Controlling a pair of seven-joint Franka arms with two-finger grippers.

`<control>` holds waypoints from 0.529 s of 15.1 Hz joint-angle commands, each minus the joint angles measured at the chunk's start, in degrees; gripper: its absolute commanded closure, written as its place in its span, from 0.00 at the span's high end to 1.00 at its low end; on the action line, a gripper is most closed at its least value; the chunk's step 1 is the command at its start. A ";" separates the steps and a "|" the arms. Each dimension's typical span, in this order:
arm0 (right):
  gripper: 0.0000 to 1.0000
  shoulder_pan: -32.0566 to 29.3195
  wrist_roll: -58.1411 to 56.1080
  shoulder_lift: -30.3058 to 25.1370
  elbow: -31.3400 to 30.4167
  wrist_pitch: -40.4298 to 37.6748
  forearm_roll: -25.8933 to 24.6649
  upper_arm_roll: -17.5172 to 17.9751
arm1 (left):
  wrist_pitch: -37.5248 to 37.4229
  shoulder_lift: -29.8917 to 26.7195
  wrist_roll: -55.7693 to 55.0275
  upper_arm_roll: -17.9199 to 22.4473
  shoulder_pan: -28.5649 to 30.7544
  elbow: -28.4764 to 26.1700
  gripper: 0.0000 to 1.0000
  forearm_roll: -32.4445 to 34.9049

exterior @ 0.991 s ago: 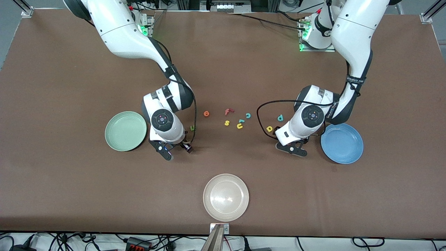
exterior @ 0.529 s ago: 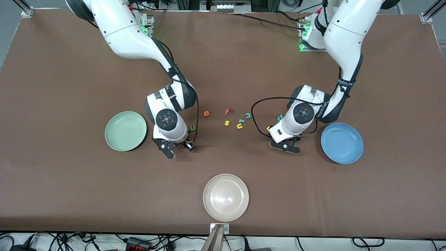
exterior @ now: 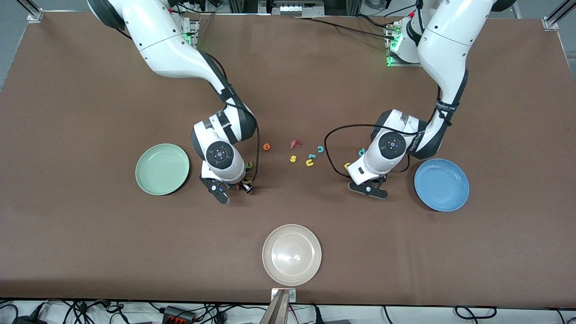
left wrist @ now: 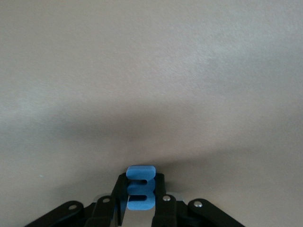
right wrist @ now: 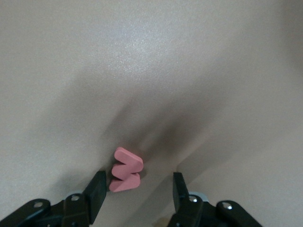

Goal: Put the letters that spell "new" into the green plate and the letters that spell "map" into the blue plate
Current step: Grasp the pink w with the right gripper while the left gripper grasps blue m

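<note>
In the left wrist view my left gripper [left wrist: 140,178] is shut on the blue "m" [left wrist: 140,189], low over the table beside the blue plate [exterior: 441,184]. That hand [exterior: 377,181] partly covers the yellow "a" [exterior: 347,165] and teal "p" [exterior: 361,151]. My right gripper [right wrist: 138,182] stands open on the table near the green plate [exterior: 162,169]. The pink "w" [right wrist: 125,176] lies between its jaws, close against one finger [right wrist: 97,189]. The dark green "n" [exterior: 249,165] peeks out beside the right hand [exterior: 231,185]. The orange "e" [exterior: 266,146] lies free.
A red "f" [exterior: 294,144], yellow "s" [exterior: 293,158], teal "c" [exterior: 320,149] and yellow "u" [exterior: 309,163] lie between the two hands. A cream-white plate [exterior: 291,254] sits nearer the front camera. A black cable loops beside each hand.
My left hand has moved from beside the blue plate toward the letters and now partly covers the "a" and "p". The right hand has edged toward the "n".
</note>
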 commanded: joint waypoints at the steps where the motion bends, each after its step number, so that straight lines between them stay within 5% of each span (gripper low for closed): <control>1: 0.56 0.00 -0.16 0.47 0.70 0.21 0.72 -0.28 | -5.04 -4.21 0.04 0.82 0.69 0.02 0.03 1.25; 8: 0.39 -0.09 -1.12 0.82 0.70 0.13 0.02 -0.28 | -14.64 -10.03 13.98 1.44 10.25 -0.07 0.03 1.34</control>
